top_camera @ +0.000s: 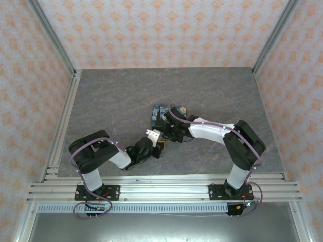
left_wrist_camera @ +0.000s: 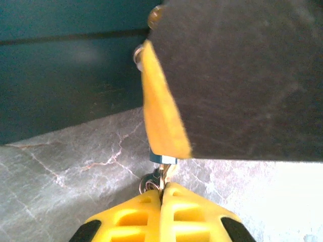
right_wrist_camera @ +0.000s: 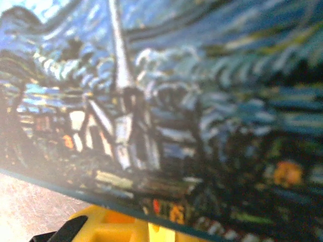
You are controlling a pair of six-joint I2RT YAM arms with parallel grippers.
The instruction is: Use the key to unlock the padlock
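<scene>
Closest to the near edge of the table, the left gripper is pressed together, pinching 1 key whose tip touches 1 padlock. Just beyond, the right gripper sits against 1 painted box; its grip cannot be told.

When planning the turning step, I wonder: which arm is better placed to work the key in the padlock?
Left. The left gripper is shut on the key, which is lined up right beneath the padlock. The right gripper sits against the box by the lock, seemingly steadying it.
</scene>
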